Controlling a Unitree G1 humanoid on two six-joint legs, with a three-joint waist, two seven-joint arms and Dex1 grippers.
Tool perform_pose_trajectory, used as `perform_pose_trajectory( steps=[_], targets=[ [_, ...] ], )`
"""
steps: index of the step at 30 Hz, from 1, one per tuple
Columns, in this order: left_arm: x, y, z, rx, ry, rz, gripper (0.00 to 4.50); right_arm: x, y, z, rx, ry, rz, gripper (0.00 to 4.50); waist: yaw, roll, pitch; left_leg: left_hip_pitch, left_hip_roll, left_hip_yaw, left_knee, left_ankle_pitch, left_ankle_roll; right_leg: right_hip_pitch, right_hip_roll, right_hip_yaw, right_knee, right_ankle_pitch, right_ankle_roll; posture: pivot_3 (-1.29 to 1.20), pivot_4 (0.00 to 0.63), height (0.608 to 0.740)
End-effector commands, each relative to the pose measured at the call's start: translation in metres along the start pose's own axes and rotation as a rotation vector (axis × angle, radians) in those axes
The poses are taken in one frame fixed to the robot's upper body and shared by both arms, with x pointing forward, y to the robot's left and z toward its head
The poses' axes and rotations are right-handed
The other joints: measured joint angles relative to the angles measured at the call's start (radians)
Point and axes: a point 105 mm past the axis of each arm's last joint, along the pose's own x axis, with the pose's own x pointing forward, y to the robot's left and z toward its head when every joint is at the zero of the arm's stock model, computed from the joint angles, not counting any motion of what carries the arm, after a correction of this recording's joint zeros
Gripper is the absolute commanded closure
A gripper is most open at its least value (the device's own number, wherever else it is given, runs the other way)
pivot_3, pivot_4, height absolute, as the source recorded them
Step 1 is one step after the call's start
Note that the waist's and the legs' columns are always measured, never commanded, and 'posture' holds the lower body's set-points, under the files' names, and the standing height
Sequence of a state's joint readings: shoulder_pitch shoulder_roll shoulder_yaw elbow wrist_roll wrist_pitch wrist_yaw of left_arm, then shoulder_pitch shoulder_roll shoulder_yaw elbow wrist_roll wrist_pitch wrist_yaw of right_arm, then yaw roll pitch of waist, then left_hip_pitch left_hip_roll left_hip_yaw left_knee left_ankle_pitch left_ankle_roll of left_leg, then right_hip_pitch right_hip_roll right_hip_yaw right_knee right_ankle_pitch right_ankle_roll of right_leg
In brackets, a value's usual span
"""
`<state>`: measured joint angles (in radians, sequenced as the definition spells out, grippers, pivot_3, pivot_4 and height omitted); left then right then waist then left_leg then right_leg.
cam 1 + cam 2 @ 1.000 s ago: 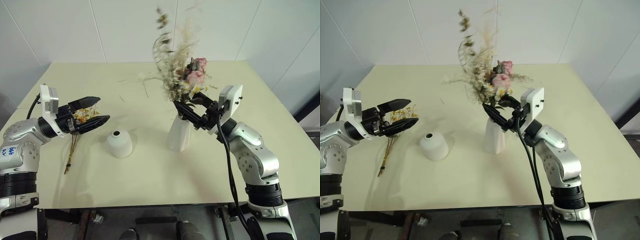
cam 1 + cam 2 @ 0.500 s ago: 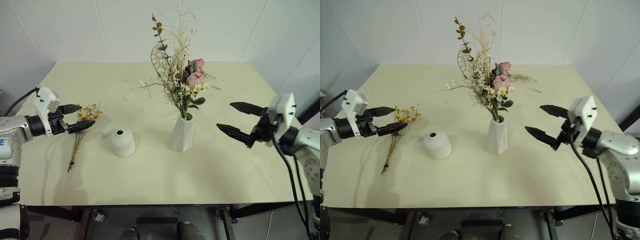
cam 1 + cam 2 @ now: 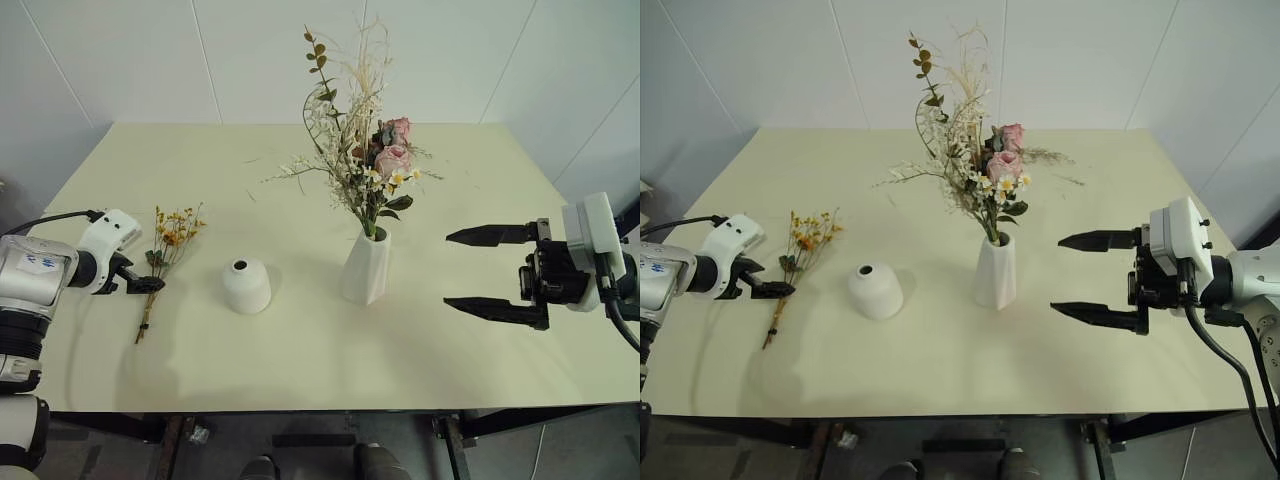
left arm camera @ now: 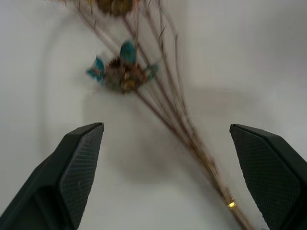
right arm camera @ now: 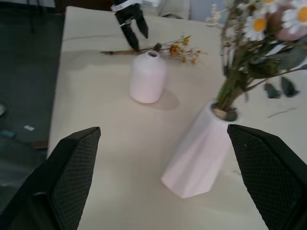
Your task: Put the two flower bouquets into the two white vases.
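Meanwhile, the left end effector (image 4: 165, 167) hangs wide over the sprig bunch (image 3: 165, 255), while the right end effector (image 3: 495, 272) gapes empty beside the tall vase (image 3: 366, 266).

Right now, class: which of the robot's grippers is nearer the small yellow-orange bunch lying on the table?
Left. The left gripper hangs open over the small yellow-orange bunch's stems; the right gripper is open beyond the tall vase.

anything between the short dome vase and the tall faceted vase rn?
Nothing: bare cream table separates the short white dome-shaped vase from the tall faceted white vase holding the rose bouquet, seen in both eye views.
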<state>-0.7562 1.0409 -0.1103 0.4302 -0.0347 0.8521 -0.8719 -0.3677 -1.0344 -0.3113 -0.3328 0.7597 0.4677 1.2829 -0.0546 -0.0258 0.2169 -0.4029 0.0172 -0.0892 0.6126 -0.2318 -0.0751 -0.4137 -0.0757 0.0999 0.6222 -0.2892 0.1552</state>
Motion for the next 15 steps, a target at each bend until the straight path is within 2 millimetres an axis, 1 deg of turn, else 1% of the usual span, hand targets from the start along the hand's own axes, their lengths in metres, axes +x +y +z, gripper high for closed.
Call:
perform_pose_trajectory(
  steps=[1,4,6,8,11,15],
  targets=[
    [-0.002,0.006,0.000,-0.004,0.027,0.081,0.00,-0.006,0.004,0.005,0.022,0.010,0.062,0.02,0.001,0.000,0.000,0.000,0.000,0.000,0.000,0.000,0.000,0.000,0.000,0.000,0.000,0.000,0.000,0.00,0.150,0.740],
    [0.003,0.004,-0.004,-0.066,0.048,0.091,0.00,-0.005,0.006,0.006,0.040,0.017,0.108,0.02,0.002,0.000,0.000,0.000,0.000,0.000,0.000,0.000,0.000,0.000,0.000,0.000,0.001,0.000,0.000,0.00,0.150,0.740],
    [0.012,-0.011,-0.004,-0.151,0.060,0.044,0.00,-0.004,0.008,0.006,0.043,0.022,0.156,0.02,0.002,0.000,0.000,0.000,0.000,0.000,0.001,0.000,0.000,0.000,0.000,0.000,0.001,0.000,0.000,0.00,0.150,0.740],
    [0.017,-0.022,-0.005,-0.188,0.081,0.019,0.00,-0.004,0.008,0.006,0.039,0.025,0.185,0.02,0.002,0.000,0.000,0.000,0.000,0.000,0.001,0.000,0.000,0.000,0.000,0.000,0.001,0.000,0.000,0.00,0.150,0.740],
    [0.025,-0.028,-0.008,-0.266,0.081,0.002,0.00,-0.001,0.005,0.006,0.030,0.016,0.197,0.02,0.006,0.001,-0.001,0.001,0.000,0.000,0.002,0.000,0.000,0.001,0.000,0.000,0.002,0.000,0.000,0.00,0.150,0.740],
    [0.027,-0.032,-0.015,-0.293,0.105,-0.011,0.00,0.004,0.004,0.005,0.030,0.001,0.205,0.02,0.018,0.001,-0.001,0.002,-0.001,-0.001,0.002,0.000,0.000,0.002,0.000,0.000,0.002,0.000,0.000,0.00,0.150,0.740]
  ],
)
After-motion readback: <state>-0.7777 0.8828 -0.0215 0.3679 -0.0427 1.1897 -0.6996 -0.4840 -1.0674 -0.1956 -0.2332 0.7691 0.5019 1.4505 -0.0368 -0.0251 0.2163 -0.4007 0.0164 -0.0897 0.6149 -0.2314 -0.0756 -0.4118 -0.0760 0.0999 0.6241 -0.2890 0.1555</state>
